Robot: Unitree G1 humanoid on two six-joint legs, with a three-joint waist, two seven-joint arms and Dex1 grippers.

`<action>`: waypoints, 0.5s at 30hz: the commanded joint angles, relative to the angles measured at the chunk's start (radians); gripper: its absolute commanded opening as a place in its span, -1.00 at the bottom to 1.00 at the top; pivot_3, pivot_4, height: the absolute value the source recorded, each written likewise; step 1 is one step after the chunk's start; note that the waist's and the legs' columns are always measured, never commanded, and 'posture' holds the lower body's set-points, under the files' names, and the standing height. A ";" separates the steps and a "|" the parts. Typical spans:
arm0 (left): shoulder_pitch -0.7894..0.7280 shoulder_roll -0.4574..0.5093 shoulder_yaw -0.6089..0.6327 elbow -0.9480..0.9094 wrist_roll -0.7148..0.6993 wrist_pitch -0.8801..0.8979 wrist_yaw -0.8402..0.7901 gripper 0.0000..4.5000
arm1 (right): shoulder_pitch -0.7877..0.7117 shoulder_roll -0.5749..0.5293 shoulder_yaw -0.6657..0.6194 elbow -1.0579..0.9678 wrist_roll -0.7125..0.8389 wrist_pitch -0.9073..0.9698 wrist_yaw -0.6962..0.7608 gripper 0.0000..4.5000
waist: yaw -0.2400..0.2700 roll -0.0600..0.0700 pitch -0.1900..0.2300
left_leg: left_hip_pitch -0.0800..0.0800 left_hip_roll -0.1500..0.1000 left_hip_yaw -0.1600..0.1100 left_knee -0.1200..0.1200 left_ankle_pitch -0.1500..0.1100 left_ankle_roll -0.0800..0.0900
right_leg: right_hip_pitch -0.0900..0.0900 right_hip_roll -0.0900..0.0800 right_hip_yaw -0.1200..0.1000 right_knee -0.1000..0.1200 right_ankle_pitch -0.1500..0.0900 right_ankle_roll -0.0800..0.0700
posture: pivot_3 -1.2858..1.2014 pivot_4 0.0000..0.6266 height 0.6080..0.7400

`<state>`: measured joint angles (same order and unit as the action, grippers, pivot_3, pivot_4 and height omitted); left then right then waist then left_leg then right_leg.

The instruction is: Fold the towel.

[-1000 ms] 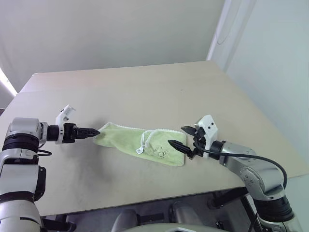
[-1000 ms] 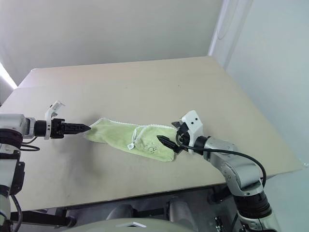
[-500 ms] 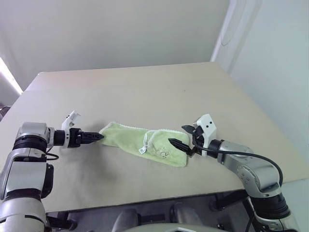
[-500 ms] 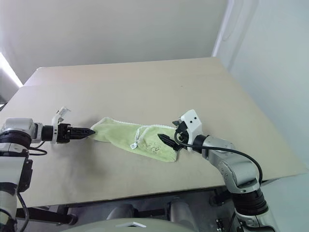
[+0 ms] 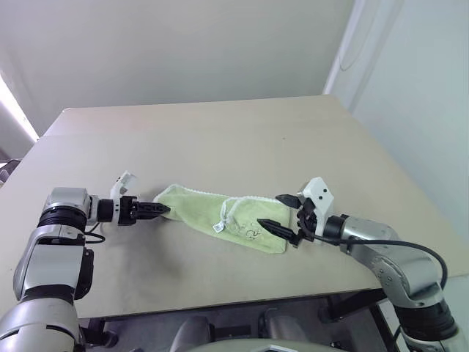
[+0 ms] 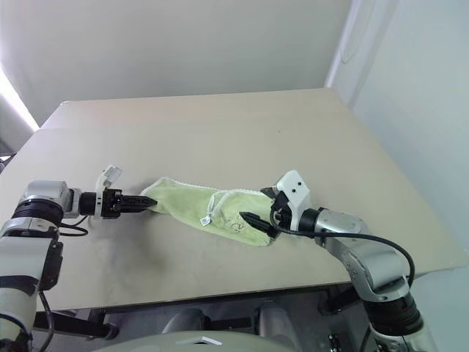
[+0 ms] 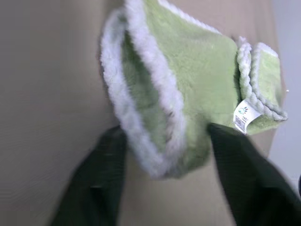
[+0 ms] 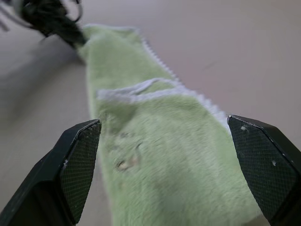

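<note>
At the towel's left end, the left hand (image 5: 163, 210) reaches in nearly level, its two black fingers (image 7: 101, 179) straddling the white-edged corner with cloth between them but a visible gap on each side, so it looks part-way closed rather than clamped; whether it grips yet, I cannot tell. At the opposite end, the right hand (image 5: 284, 215) is spread wide and released, both fingers above the table, one on either side of the towel's end, pointing across toward the left hand and slightly down, holding nothing. Between them lies the towel (image 5: 220, 216), a pale green strip bunched lengthwise on the tabletop (image 5: 220, 139), near its front edge, with a white tag (image 5: 216, 229) by a turned-over flap and dark marks toward the right end. By my reading, the step in hand is taking both ends before the fold. Next, each hand would need to pinch its corner firmly, the left one closing first, then lift and carry one end over the other.
</note>
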<state>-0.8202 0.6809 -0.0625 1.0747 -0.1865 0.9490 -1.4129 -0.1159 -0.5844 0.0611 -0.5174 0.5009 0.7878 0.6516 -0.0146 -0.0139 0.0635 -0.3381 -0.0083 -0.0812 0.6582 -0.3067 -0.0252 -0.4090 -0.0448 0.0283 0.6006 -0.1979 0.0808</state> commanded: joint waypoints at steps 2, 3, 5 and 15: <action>0.001 0.006 0.015 -0.036 -0.017 0.019 -0.016 -0.50 | 0.015 -0.067 -0.002 -0.081 0.020 -0.020 0.066 1.00 | -0.004 0.000 0.000 | 0.000 0.000 0.000 0.000 0.000 0.000 | 0.000 0.000 0.000 0.000 0.000 0.000 | 0.03 -1.00 1.00; 0.002 0.007 0.018 -0.040 -0.020 0.022 -0.017 -0.68 | 0.020 -0.080 -0.002 -0.085 0.015 -0.023 0.072 1.00 | -0.004 0.000 0.000 | 0.000 0.000 0.000 0.000 0.000 0.000 | 0.000 0.001 0.000 0.001 0.000 0.000 | 0.03 -1.00 1.00; -0.002 0.011 0.025 -0.044 -0.025 0.026 -0.016 -0.97 | 0.024 -0.099 -0.011 -0.085 0.013 -0.024 0.079 1.00 | -0.003 0.000 0.000 | 0.001 0.000 0.000 0.000 0.000 0.000 | 0.000 0.001 0.000 0.001 0.000 0.000 | 0.03 -1.00 1.00; 0.011 0.092 -0.007 -0.153 -0.028 0.041 -0.069 -0.97 | 0.062 -0.142 -0.029 -0.103 0.021 -0.030 0.096 1.00 | -0.004 -0.001 0.000 | 0.000 0.001 0.000 0.001 0.000 0.000 | 0.000 0.000 0.000 0.001 0.000 0.000 | 0.03 -1.00 1.00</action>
<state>-0.8036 0.7425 -0.0657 0.9642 -0.2082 0.9926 -1.4613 -0.0502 -0.7197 0.0595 -0.5861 0.5156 0.7812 0.7434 -0.0183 -0.0145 0.0639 -0.3384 -0.0078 -0.0816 0.6596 -0.3068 -0.0253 -0.4094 -0.0445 0.0281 0.6013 -0.1980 0.0807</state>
